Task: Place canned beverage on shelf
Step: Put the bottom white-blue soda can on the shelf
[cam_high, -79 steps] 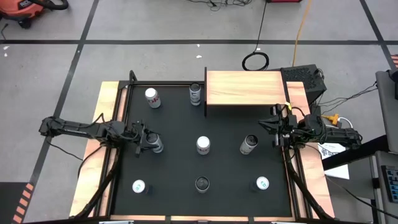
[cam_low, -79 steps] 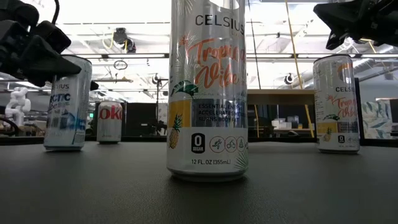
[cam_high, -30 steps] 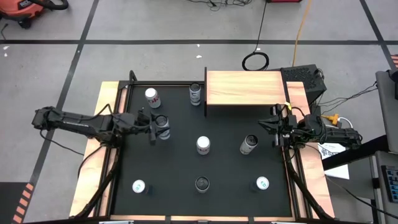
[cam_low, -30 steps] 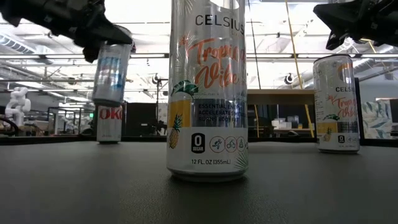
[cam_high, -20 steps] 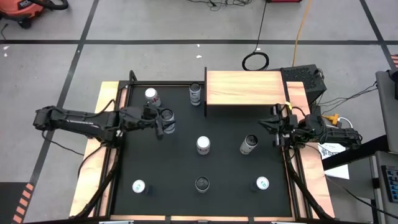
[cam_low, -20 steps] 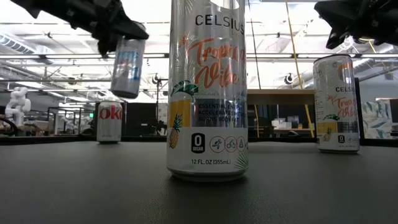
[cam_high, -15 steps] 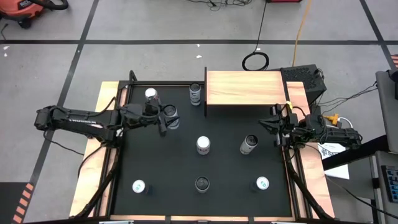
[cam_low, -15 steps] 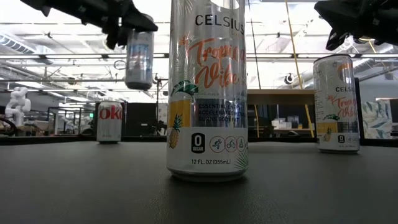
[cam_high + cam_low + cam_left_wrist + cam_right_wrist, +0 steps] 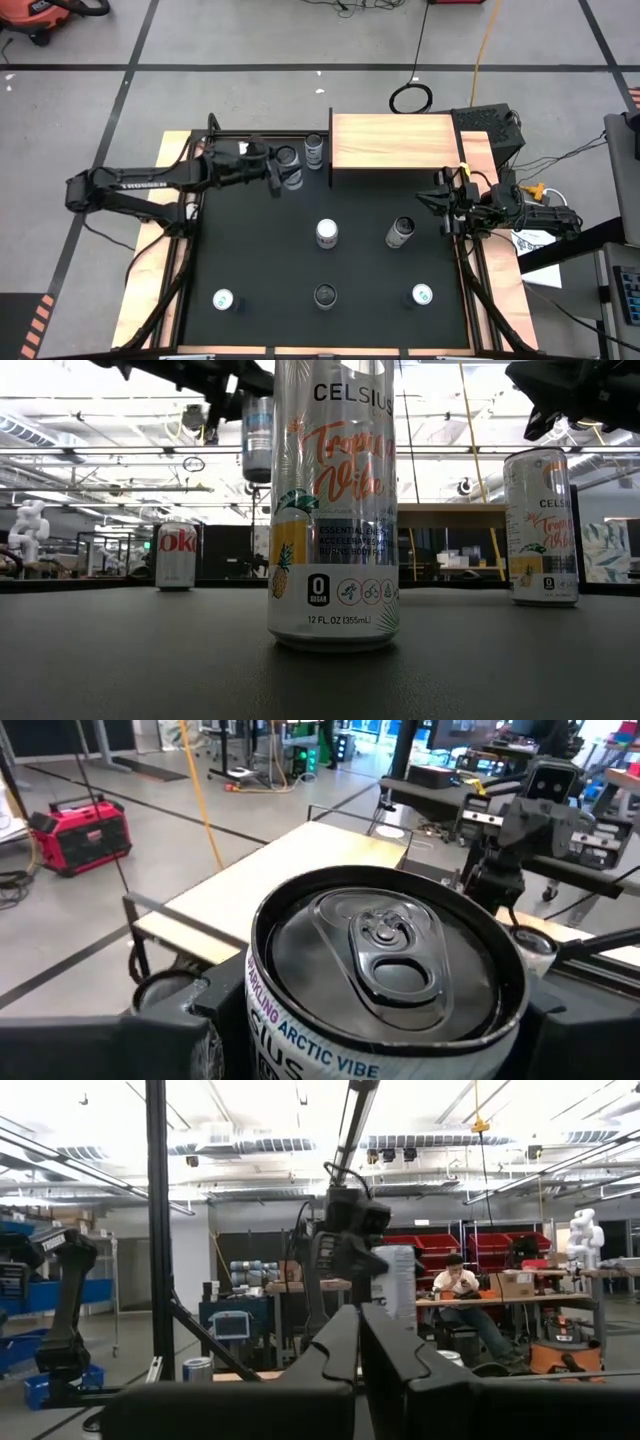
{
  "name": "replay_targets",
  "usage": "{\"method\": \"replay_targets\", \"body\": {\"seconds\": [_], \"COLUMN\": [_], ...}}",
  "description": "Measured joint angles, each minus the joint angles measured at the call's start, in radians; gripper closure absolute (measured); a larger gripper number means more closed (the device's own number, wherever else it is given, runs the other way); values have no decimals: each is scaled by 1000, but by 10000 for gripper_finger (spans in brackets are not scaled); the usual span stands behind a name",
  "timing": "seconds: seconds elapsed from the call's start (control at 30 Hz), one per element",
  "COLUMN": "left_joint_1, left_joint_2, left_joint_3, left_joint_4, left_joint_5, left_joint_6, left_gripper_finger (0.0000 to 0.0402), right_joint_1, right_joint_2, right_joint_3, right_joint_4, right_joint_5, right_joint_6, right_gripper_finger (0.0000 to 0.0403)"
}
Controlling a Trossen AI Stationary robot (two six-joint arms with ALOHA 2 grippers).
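Observation:
My left gripper (image 9: 279,171) is shut on a silver Celsius Arctic Vibe can (image 9: 291,165), held in the air left of the light-wood shelf (image 9: 392,141). In the low view the can (image 9: 257,438) hangs high above the mat. The left wrist view shows the can's top (image 9: 385,952) with the shelf (image 9: 300,870) beyond it. My right gripper (image 9: 438,205) waits at the mat's right side, shut and empty; it also shows in the right wrist view (image 9: 358,1342). My left gripper pinches the can's side wall (image 9: 262,1020) just below the rim, between its two fingers (image 9: 185,1032). The fingers come level from the table's left. The can stands upright, top up, lifted clear of the mat.
A can (image 9: 314,150) stands close by the shelf's left edge. Other cans stand on the black mat (image 9: 250,260): at the middle (image 9: 327,233), right of it (image 9: 400,232), and three along the near side (image 9: 325,295). A Coke can (image 9: 177,555) stands at the far left.
My left gripper has carried the can up and toward the table's far and right edges, nearer the shelf. The can has stayed upright and risen higher above the mat.

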Motion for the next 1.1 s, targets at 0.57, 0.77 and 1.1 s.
{"method": "replay_targets", "body": {"seconds": [0.57,0.77,1.1], "left_joint_1": [217,262,283], "left_joint_2": [310,416,564], "left_joint_3": [353,458,642], "left_joint_4": [-5,-8,-39], "left_joint_5": [210,285,340], "left_joint_6": [116,136,161], "left_gripper_finger": [147,147,147], "right_joint_1": [0,0,0], "right_joint_2": [0,0,0], "right_joint_3": [0,0,0], "right_joint_4": [0,-1,-30], "right_joint_5": [0,0,0], "right_joint_6": [8,8,8], "right_gripper_finger": [403,403,403]}}
